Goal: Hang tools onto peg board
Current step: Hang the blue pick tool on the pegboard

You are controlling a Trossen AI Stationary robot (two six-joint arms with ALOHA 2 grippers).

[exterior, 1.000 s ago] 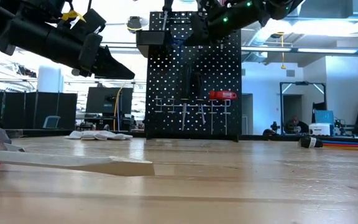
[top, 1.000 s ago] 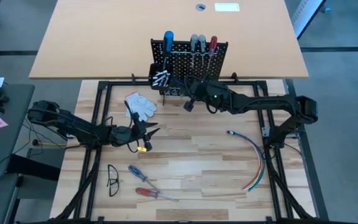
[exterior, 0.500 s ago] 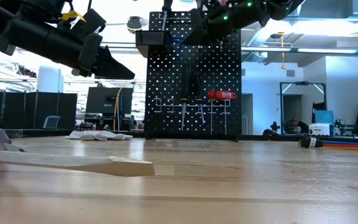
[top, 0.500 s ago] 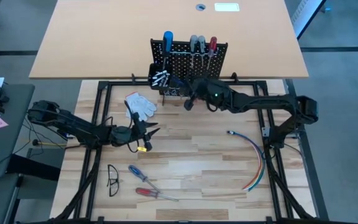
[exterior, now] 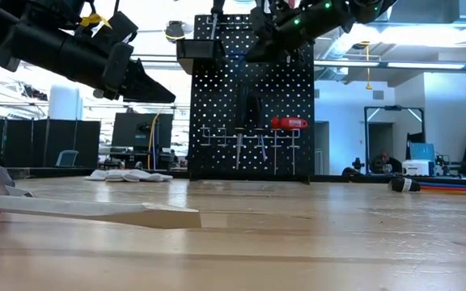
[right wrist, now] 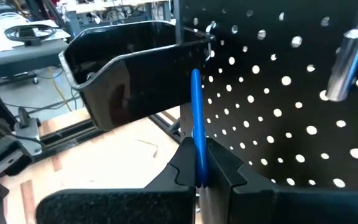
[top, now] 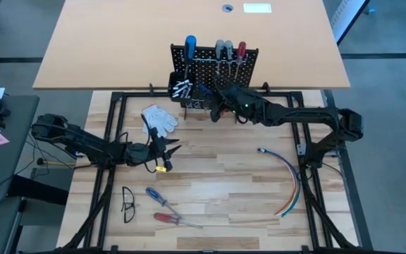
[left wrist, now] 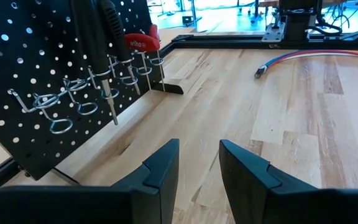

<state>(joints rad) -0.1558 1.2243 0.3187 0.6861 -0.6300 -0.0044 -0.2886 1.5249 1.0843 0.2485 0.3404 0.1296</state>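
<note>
**Operator:** Peg board (top: 215,62), the small upright black perforated metal panel, stands at the far edge of the pale wooden surface (top: 217,176). Where is the work, near to far?

**Technician:** Nearest lie a blue-handled screwdriver (top: 154,196) and a red-handled screwdriver (top: 169,219), not yet hung. Mid-surface, the left gripper (top: 169,150) hovers, its fingers (left wrist: 160,168) apart and holding nothing. Farthest, the right gripper (right wrist: 199,163) is just beside the board, fingers clamped on a thin blue tool shaft (right wrist: 196,118).

**Operator:** How should the placement be done?

**Technician:** In my judgement, keep the shaft upright, line it up with a free hook or the bin mouth, lower slowly, and release only once the tool is supported. Avoid knocking the handles already hung.

**Operator:** Containers?

**Technician:** One black bin (right wrist: 126,68) is attached to the board. From above it shows silver bits (top: 182,89); the right wrist view shows only part of its inside.
</note>
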